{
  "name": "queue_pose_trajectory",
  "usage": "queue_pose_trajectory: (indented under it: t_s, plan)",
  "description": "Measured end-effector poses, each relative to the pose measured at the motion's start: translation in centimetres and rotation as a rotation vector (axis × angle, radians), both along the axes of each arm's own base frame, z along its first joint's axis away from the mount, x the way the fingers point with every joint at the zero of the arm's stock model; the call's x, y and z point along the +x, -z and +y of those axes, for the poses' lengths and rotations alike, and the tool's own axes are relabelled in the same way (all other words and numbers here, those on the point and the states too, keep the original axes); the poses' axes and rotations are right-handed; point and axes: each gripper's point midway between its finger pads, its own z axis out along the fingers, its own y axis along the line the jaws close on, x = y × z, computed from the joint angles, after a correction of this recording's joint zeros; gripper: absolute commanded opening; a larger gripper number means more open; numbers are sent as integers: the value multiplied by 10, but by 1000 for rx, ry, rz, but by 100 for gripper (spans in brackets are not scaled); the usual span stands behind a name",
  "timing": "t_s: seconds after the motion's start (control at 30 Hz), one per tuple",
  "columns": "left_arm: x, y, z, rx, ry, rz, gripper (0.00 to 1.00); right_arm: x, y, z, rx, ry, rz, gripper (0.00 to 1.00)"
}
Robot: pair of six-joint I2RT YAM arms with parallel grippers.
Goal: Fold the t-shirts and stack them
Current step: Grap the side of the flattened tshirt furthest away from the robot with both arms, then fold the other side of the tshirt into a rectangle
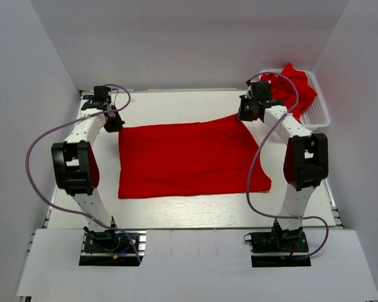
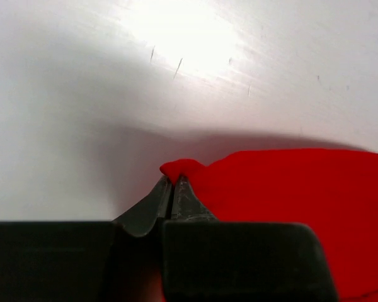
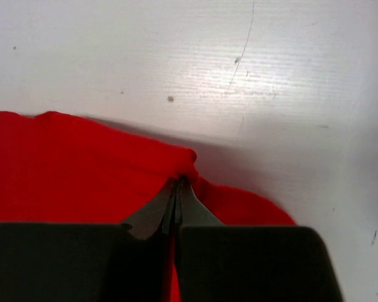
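Tightly within both jaws, far t-shirt [image 1: 189, 160] corners.

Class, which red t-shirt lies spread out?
The t-shirt held by the left gripper and right gripper at its far corners; the other t-shirt is bunched in the white basket.

Your spread t-shirt [image 1: 189, 160] lies nearly flat across the middle of the table [image 1: 176, 212]. It is plain bright red, a lightly wrinkled rough rectangle with its far-left and far-right corners pinched into small peaks. Your crumpled t-shirt [image 1: 297, 85], the same red, sits heaped at the far right corner.
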Motion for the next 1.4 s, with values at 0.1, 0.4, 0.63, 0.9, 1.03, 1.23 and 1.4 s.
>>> queue_pose_trajectory:
  t_s: [0.1,0.4,0.63,0.9,1.03,1.23,1.4]
  plan:
    - [-22,-14,-2,-7,-8,-36,0,-15,-2,-3,3,-1,-10,0]
    - [-93,-3,-1,-17,-78,-11,0,-76,7,-21,-26,21,17,0]
    - [-126,10,2,-16,-135,17,0,-115,15,-38,-55,63,17,0]
    - [-161,35,3,-9,-194,106,0,-158,44,-50,-70,97,84,0]
    - [-169,40,3,-13,-218,119,0,-170,50,-52,-61,112,101,0]
    - [-182,48,3,-21,-250,164,23,-195,63,-53,-33,138,137,27]
    - [-202,53,5,-9,-285,240,90,-224,83,-57,-22,162,226,70]
